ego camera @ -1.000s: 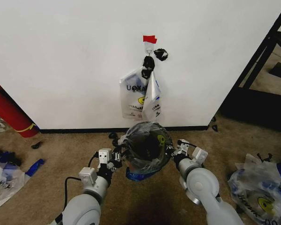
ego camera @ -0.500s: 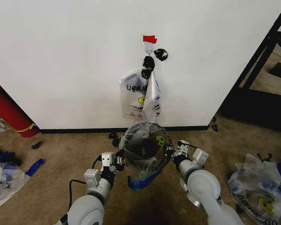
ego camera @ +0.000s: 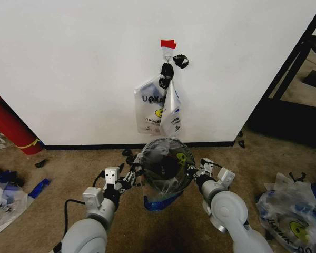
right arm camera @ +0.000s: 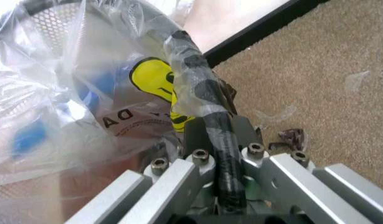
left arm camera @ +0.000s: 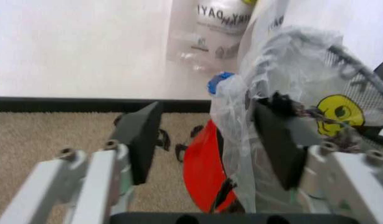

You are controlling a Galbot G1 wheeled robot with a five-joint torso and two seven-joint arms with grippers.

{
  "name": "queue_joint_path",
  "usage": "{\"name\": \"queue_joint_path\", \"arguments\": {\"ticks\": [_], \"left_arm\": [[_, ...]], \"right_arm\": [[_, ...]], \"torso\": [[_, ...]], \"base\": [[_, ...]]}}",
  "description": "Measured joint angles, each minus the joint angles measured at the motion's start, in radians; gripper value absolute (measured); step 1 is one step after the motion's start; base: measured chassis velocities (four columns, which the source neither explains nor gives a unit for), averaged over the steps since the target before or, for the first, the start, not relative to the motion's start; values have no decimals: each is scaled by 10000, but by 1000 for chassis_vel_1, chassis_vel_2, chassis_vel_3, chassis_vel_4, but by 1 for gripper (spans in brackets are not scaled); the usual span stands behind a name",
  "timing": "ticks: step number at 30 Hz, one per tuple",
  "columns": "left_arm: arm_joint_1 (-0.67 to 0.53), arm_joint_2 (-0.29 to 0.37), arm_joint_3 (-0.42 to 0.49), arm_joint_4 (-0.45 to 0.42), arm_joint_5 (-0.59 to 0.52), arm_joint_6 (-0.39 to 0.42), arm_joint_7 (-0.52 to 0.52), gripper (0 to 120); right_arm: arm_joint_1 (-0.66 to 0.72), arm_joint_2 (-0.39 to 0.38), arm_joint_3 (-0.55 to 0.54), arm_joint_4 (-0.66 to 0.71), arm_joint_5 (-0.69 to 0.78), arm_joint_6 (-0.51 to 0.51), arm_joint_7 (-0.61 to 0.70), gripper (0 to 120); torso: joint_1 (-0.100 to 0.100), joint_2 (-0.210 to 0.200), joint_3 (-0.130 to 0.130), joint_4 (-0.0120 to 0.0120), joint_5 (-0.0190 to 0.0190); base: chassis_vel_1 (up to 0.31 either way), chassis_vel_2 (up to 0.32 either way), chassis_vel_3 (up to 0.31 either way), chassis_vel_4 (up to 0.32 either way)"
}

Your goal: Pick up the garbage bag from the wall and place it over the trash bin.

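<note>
Left gripper at the left side of the trash bin, arm bent low over the brown carpet. Jaws spread wide in the left wrist view, flat dark pads well apart, one of them against a fold of thin crinkled film, nothing clamped. Garbage bag draped over the round black bin: glossy, see-through plastic, wrinkled, yellow round logo facing right, blue handle hanging below at the front. Red band of the bin visible through the film; mesh wall under the plastic. Right gripper at the bin's right side, fingers pinched on the rim and film together. Behind, smooth white wall with black baseboard, another printed bag hanging there.
</note>
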Motion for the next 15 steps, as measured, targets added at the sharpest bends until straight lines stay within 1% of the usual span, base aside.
{"name": "queue_joint_path", "arguments": {"ticks": [2,3,4,5,6,7,8,9,13,15], "left_arm": [[161,16,-220,-174,5,0,-11,71],[273,-30,-436,-271,28,-46,-90,77],[325,-75,-555,-296,88,-118,-150,79],[387,-151,-703,-311,209,-244,-191,86],[481,-251,-871,-325,416,-413,-199,89],[481,-251,-871,-325,416,-413,-199,89],[597,-350,-1006,-332,628,-586,-194,92],[813,-504,-1182,-349,901,-832,-127,98],[1726,-1086,-1541,-490,1597,-1331,152,100],[1830,-1163,-1557,-508,1666,-1373,164,100]], "right_arm": [[63,15,26,-64,83,-42,111,0],[110,36,34,-109,165,-97,216,0],[142,60,36,-126,239,-147,303,0],[180,95,36,-140,337,-231,418,0],[228,141,31,-169,471,-340,563,0],[228,141,31,-169,471,-340,563,0],[269,193,16,-204,564,-404,661,0],[320,262,-3,-268,659,-452,726,0],[500,479,-48,-582,871,-504,711,0],[519,500,-53,-623,881,-510,703,0]], "torso": [[0,0,0,1,0],[0,0,0,0,1],[0,0,0,0,0],[0,0,0,-1,0],[0,0,0,-1,0],[0,0,0,-1,0],[0,0,0,-1,0],[0,0,0,-2,0],[0,0,0,2,0],[-1,0,0,2,0]], "base": [[0,0,0,0],[0,0,0,0],[0,0,0,0],[0,0,0,0],[0,0,0,0],[0,0,0,0],[0,0,0,0],[0,0,0,0],[0,0,0,0],[0,0,0,0]]}}
